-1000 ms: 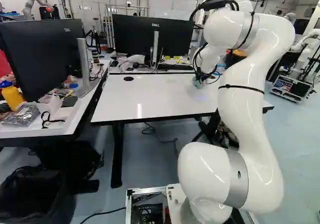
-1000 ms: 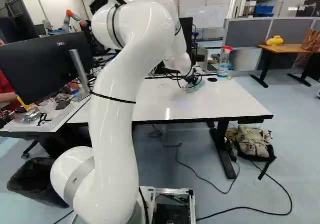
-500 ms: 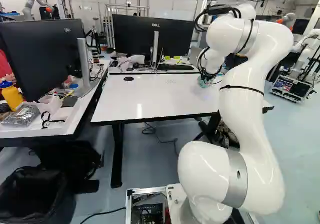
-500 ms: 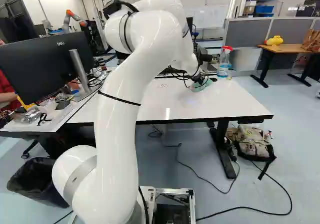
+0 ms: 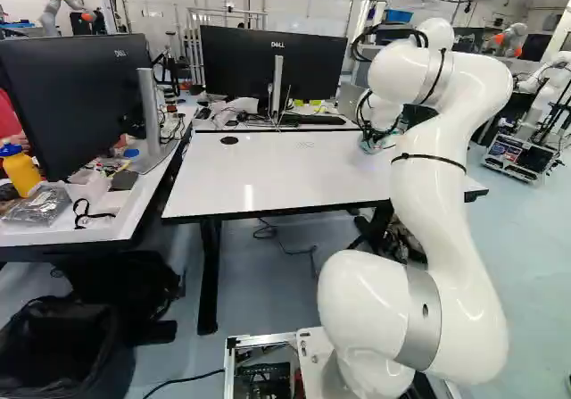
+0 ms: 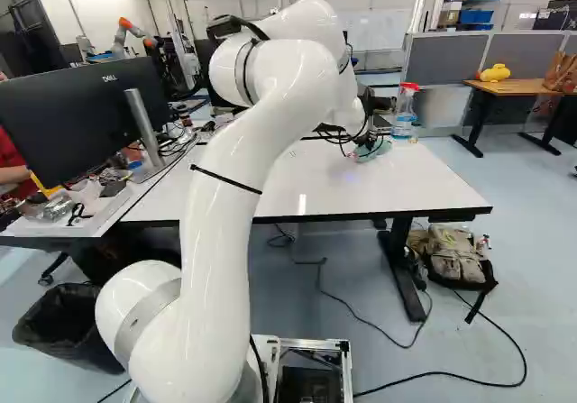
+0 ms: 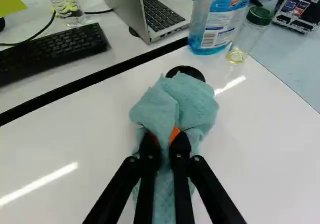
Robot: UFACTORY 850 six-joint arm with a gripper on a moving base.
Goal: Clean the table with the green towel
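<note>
Your gripper point(image 7: 166, 140) is clamping the green towel point(image 7: 192, 103) between its fingers point(image 7: 180, 146); its folds are bulging ahead, toward the black cable grommet point(image 7: 194, 71).

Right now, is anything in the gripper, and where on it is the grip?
Yes: the green towel, pinched at a bunched fold around its middle by the gripper, cloth spreading out ahead and beneath.

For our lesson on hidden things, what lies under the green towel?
White tabletop surrounds the towel, which hides part of a black disc in the wrist view. Whether it lies on the disc, or covers anything else, cannot be seen.
</note>
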